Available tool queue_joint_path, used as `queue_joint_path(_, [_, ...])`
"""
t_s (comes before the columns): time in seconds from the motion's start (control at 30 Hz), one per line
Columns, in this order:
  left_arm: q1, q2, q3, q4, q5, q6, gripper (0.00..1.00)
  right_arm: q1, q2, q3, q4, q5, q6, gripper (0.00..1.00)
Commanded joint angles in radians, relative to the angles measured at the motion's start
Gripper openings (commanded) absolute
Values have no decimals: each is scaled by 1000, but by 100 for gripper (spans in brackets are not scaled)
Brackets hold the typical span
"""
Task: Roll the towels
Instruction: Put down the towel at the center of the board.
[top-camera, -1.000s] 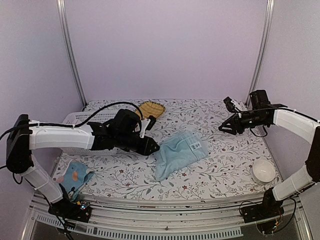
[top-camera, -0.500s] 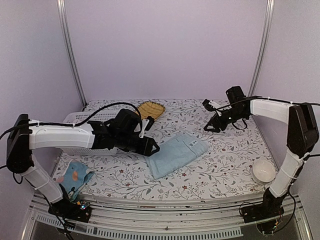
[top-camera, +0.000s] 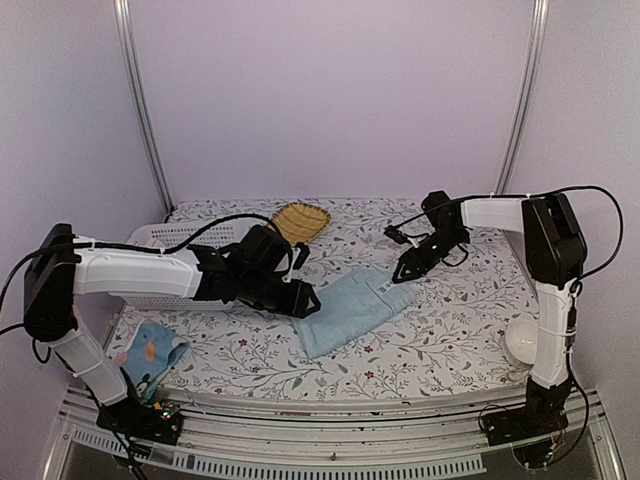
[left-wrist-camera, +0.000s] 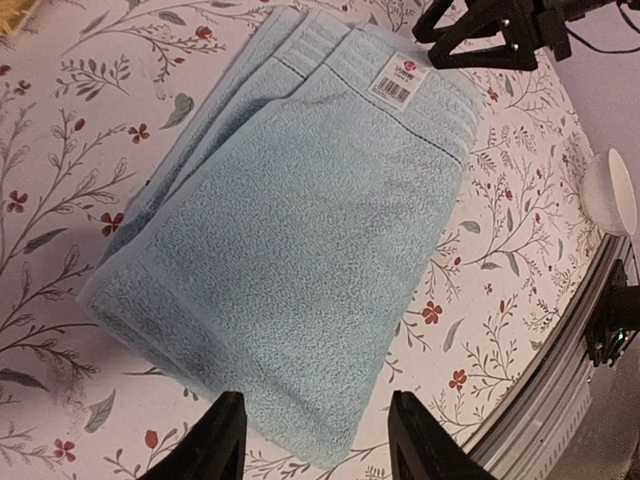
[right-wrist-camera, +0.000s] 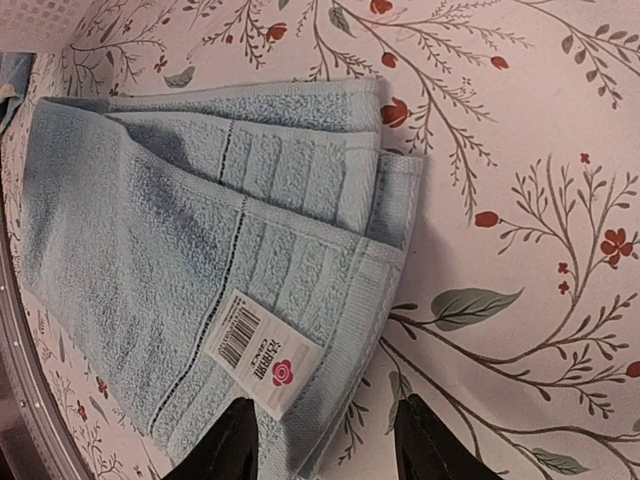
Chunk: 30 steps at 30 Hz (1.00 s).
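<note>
The floral table (top-camera: 440, 330) filled the lower half of the overhead view. At its centre lay the plain towel (top-camera: 348, 310), light blue and folded into a flat oblong. Its long axis ran from lower left to upper right, and the banded end with the label (right-wrist-camera: 258, 355) pointed to the upper right. The left gripper (left-wrist-camera: 315, 422) stood at the towel's lower-left end, fingers spread, with the near corner reaching between them but not pinched. The right gripper (right-wrist-camera: 320, 432) hung over the labelled corner, its jaws likewise parted and clasping nothing. The printed towel (top-camera: 150, 352) lay bunched at the lower left of the overhead view, well apart from the plain one.
</note>
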Motion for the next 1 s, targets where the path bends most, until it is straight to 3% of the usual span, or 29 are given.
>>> queue_joint_path(0.0, [-9,3,28,-17,-11,-5,50,10,25,13,-63,-53,10,49])
queue_joint_path(0.17, [-10,16,39,-32,-20,-3,50,16,39,24,-97,-118,3,41])
queue_joint_path(0.37, [-8,20,47,-45,-60,-2,50,23,3,76,-110,-98,-4,3])
queue_joint_path(0.57, [-5,25,104,-96,-125,28,50,5,-126,375,-193,44,-25,2])
queue_joint_path(0.7, [-2,-1,101,-105,-188,28,50,2,-264,531,-215,-91,-40,2])
queue_joint_path(0.83, [14,-46,64,-87,-249,1,51,11,-453,349,-170,-409,-120,3])
queue_joint_path(0.97, [31,-84,29,-64,-273,-22,51,116,-553,92,-153,-420,-177,2])
